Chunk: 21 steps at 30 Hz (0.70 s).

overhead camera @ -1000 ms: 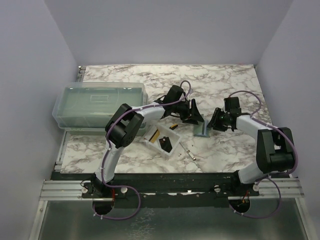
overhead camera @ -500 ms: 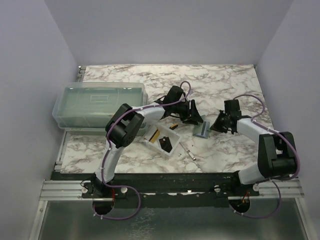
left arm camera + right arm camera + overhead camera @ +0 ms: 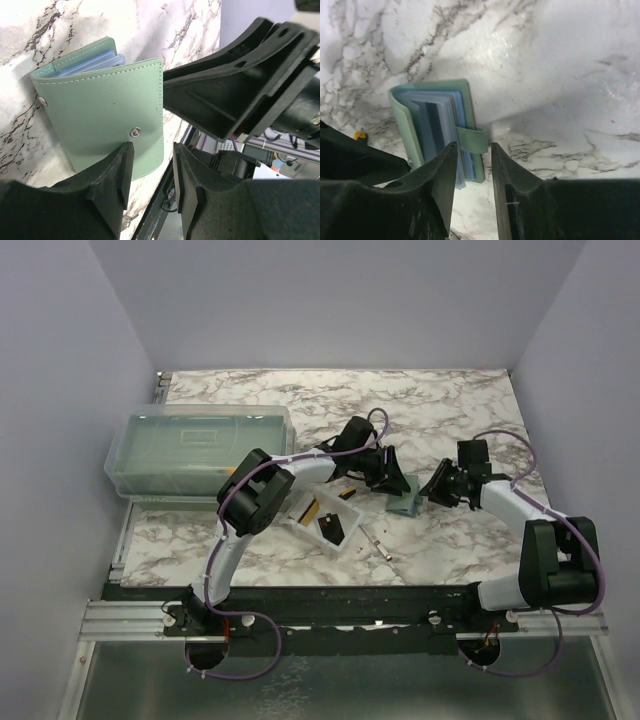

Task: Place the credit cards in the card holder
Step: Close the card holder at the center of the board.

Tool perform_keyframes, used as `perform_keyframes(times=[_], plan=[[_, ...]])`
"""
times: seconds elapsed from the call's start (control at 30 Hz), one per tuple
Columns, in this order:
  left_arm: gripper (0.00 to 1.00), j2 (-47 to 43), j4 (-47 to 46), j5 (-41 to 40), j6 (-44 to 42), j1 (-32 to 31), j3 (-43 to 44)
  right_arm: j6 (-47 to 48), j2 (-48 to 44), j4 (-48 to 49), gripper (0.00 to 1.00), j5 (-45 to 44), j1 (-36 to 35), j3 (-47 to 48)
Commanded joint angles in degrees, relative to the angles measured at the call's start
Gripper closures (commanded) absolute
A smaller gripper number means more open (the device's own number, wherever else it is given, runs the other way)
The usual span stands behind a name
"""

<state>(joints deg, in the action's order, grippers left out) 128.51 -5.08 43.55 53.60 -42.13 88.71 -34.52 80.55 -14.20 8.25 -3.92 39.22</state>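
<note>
The card holder (image 3: 95, 110) rests on the desk (image 3: 560, 75), slightly fanned, between both pincers. The left pincer (image 3: 150, 150) is half open around a corner of its cover and does not press it. The right pincer (image 3: 471, 147) is also half open, with the strap (image 3: 474, 136) between its tips.

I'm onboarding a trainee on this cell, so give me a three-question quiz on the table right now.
1. True or false: the sage-green folding card holder lies between the left tool and the right tool.
2. The black credit card lies in: A) the small clear plastic tray B) the card holder C) the left tool.
3. Fill in: the holder's inner sleeves are pale ____.
Key: 1 true; 2 A; 3 blue.
</note>
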Motion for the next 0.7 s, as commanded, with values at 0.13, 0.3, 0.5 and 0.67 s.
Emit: perform_keyframes(times=[0.13, 0.3, 0.5, 0.67], plan=[[0.60, 0.28, -1.33, 0.77, -0.23, -0.32, 0.26, 5.66, 7.90, -9.18, 0.55, 4.93, 1.98, 11.04], [0.61, -0.78, -1.38, 0.13, -0.74, -0.37, -0.96, 8.72, 15.00, -17.24, 0.49, 4.96, 1.97, 16.53], [0.61, -1.47, -1.34, -2.11, -0.91, -1.22, -2.51, 9.87, 17.34, -19.82, 0.48, 2.31, 1.78, 18.10], [0.62, -1.03, -2.26, -5.32, -0.19, -1.67, -3.51, 10.34, 18.97, -22.78, 0.49, 2.04, 0.88, 19.57]])
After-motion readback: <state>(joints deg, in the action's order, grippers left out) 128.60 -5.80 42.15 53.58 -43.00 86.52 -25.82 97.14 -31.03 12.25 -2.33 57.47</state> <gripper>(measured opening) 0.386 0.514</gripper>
